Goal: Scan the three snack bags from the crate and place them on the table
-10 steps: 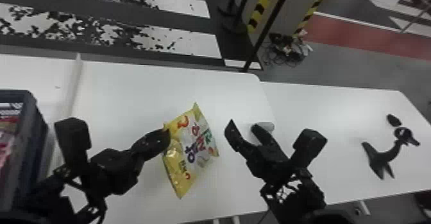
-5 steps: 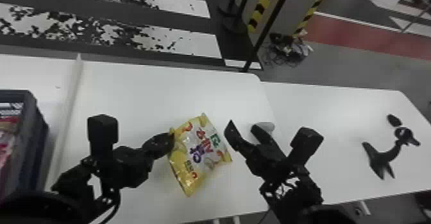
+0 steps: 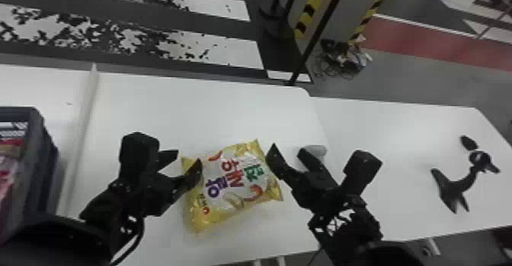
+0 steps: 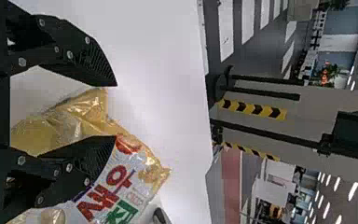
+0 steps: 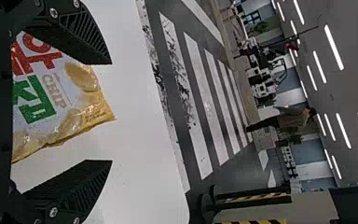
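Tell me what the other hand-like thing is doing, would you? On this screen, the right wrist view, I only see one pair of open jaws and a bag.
Observer: The left jaws stand open at the left end of the bag, one finger in front of it.
Visitor: Funny! And what is farther left, past those jaws?
Observer: A dark crate, as the head view shows.
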`<action>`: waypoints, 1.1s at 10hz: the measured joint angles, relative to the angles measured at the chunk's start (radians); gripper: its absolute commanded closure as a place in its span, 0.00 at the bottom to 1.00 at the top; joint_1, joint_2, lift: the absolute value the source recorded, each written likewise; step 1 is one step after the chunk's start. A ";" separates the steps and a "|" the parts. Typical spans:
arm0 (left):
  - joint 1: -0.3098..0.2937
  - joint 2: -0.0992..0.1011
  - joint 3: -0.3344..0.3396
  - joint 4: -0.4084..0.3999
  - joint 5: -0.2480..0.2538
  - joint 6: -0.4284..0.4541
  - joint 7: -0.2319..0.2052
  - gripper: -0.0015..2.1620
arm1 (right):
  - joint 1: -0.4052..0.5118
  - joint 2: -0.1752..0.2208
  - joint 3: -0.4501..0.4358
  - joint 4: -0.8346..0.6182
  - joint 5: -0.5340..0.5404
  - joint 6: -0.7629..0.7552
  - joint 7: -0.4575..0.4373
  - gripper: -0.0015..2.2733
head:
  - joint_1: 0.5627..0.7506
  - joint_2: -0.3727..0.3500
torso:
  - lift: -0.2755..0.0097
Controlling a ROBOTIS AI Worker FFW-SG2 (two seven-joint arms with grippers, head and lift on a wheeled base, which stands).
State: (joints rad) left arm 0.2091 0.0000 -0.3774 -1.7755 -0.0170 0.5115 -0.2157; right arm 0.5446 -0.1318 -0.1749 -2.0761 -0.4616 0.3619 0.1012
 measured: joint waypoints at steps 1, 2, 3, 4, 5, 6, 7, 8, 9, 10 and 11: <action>0.007 0.000 0.004 -0.007 -0.010 -0.013 0.007 0.01 | 0.000 -0.002 0.000 0.000 0.000 0.002 0.000 0.06 | 0.70 0.03 | 0.75; 0.022 0.000 0.015 -0.014 -0.011 -0.047 0.010 0.01 | 0.000 -0.003 -0.001 0.001 0.000 0.004 0.000 0.06 | 0.70 0.03 | 0.75; 0.047 0.000 0.031 -0.037 -0.011 -0.087 0.010 0.01 | 0.001 -0.003 -0.002 0.001 0.000 0.007 0.002 0.06 | 0.70 0.03 | 0.75; 0.089 0.000 0.055 -0.092 -0.007 -0.115 0.009 0.01 | 0.005 -0.003 -0.007 0.000 -0.002 0.030 0.019 0.06 | 0.70 0.03 | 0.75; 0.131 0.000 0.086 -0.155 0.002 -0.136 0.005 0.01 | 0.009 -0.003 -0.011 -0.004 -0.003 0.051 0.040 0.06 | 0.70 0.05 | 0.75; 0.183 0.000 0.126 -0.231 0.011 -0.146 -0.001 0.01 | 0.015 -0.004 -0.011 -0.013 0.002 0.064 0.063 0.06 | 0.70 0.10 | 0.75; 0.237 0.000 0.171 -0.310 0.023 -0.151 -0.003 0.01 | 0.018 -0.005 -0.011 -0.018 0.011 0.076 0.098 0.06 | 0.70 0.13 | 0.75; 0.296 0.000 0.232 -0.392 0.049 -0.154 -0.004 0.01 | 0.023 -0.005 -0.012 -0.021 0.024 0.081 0.132 0.06 | 0.70 0.19 | 0.75; 0.347 0.000 0.298 -0.455 0.089 -0.156 -0.005 0.01 | 0.028 -0.005 -0.012 -0.022 0.031 0.082 0.148 0.06 | 0.70 0.27 | 0.75; 0.390 0.000 0.367 -0.502 0.135 -0.156 -0.007 0.01 | 0.034 -0.006 -0.008 -0.022 0.048 0.083 0.169 0.06 | 0.70 0.30 | 0.75; 0.420 0.000 0.421 -0.525 0.175 -0.156 -0.016 0.02 | 0.040 -0.006 -0.001 -0.023 0.071 0.088 0.199 0.06 | 0.70 0.38 | 0.75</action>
State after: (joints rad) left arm 0.6287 0.0000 0.0432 -2.3004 0.1581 0.3552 -0.2314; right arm 0.5842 -0.1380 -0.1760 -2.0989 -0.3904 0.4497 0.3004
